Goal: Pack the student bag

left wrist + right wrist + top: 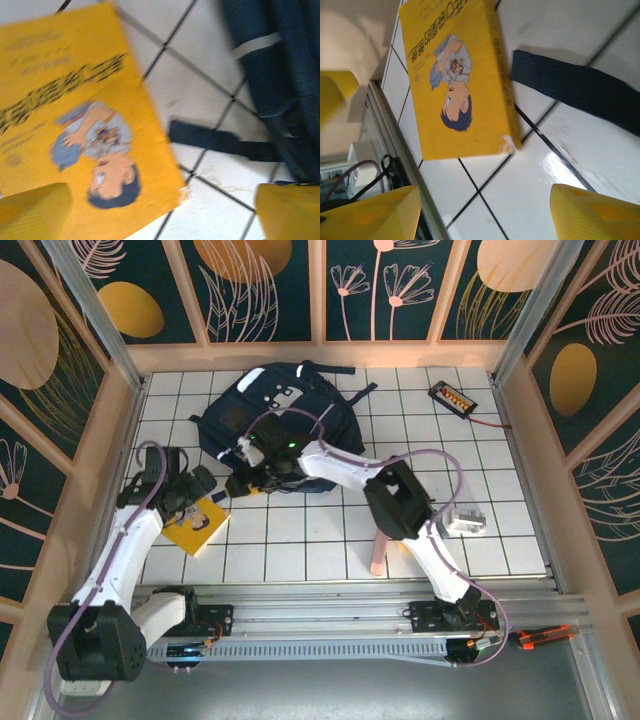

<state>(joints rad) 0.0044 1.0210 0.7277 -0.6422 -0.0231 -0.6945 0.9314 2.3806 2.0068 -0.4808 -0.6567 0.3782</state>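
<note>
The student bag (245, 405), a dark navy backpack with pale patches, lies at the back left of the tiled table. A yellow book (197, 525) with a cartoon boy on its cover lies flat in front of it. My left gripper (200, 483) is moving well above the book's far edge, open and holding nothing. In the left wrist view the book (65, 125) lies left, the bag (285, 75) upper right, and its black strap (220, 141) between them. My right gripper (240, 478) reaches across to the bag's near edge, open over bare tile (482, 215), with the book (455, 75) beyond.
A pink stick (377, 550) stands near the front middle. A small clear object (466, 520) lies to the right, and a black-and-orange device (452, 397) with a cable at the back right. Wooden walls ring the table, with a metal rail (330, 615) along the front.
</note>
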